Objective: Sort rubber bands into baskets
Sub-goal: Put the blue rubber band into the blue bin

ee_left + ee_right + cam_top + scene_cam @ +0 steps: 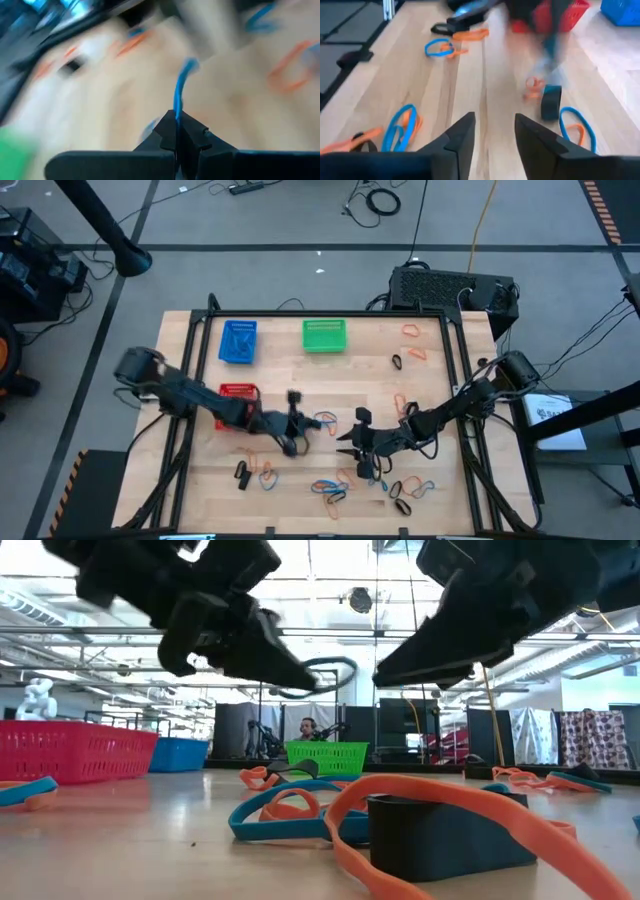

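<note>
Three baskets stand on the wooden table: blue (238, 340) and green (324, 335) at the far side, red (238, 391) partly under my left arm. Blue, orange and black rubber bands lie scattered over the table's middle, right and near parts (330, 488). My left gripper (297, 430) is at mid-table, raised off the top, shut on a blue rubber band (179, 92). My right gripper (492, 127) faces it from the right (353, 442), open, with nothing between its fingers. My left gripper pinches the blue rubber band by one end of its loop (176, 114) between the two fingertips. The rest of the loop sticks out past the tips (335, 672) and is lifted clear of the table. The fingers slant down, coming from the table's left.
Loose bands lie near the far right corner (412, 330), at the front left (265, 475) and front right (410, 490). A black and an orange band (450, 830) lie close to the low camera. A black box (450, 288) stands behind the far right edge.
</note>
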Controlling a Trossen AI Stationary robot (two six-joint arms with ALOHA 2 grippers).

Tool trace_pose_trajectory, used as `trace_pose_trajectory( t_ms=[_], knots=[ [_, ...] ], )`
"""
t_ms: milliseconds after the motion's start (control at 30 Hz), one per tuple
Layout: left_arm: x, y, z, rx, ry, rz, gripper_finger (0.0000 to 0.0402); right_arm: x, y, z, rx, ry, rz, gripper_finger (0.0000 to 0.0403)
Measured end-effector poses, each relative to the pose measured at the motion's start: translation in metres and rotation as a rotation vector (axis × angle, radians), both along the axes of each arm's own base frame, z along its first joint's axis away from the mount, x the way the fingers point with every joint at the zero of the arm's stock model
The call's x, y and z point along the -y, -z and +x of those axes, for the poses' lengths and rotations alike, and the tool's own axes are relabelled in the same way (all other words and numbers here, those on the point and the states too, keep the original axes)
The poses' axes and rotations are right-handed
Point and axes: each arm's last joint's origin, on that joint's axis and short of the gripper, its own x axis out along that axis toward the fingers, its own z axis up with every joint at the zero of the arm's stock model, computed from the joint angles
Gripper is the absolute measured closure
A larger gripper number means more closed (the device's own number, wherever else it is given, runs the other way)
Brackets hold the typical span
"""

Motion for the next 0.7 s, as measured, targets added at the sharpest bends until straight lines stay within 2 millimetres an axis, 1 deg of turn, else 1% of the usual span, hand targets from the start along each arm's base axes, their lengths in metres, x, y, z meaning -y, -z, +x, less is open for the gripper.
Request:
trace_pose_trajectory(
  t_ms=[167,233,300,367,500,600,700],
  knots=[
    [-0.043,-0.033,-0.036,-0.142,-0.290,0.145,0.0400,0.000,0.002,-0.001,-0.019,-0.001,-0.009,0.0251],
    [-0.063,-0.041,-0.051,-0.210,-0.400,0.174,0.0400,0.000,0.002,-0.001,-0.018,-0.001,-0.009,0.0250],
    [-0.085,-0.044,-0.066,-0.281,-0.515,0.166,0.0400,0.000,0.002,-0.001,-0.019,-0.001,-0.009,0.0250],
    [-0.106,-0.042,-0.080,-0.343,-0.634,0.135,0.0400,0.000,0.002,-0.001,-0.018,-0.001,-0.009,0.0251],
    [-0.142,-0.029,-0.104,-0.478,-0.838,0.095,0.0400,0.000,0.002,-0.001,-0.018,-0.001,-0.009,0.0252],
    [-0.162,-0.020,-0.115,-0.529,-0.935,0.040,0.0400,0.000,0.002,-0.001,-0.019,-0.001,-0.009,0.0252],
    [-0.177,-0.016,-0.122,-0.546,-0.997,0.001,0.0399,0.000,0.002,-0.001,-0.021,-0.001,-0.010,0.0252]
  ],
)
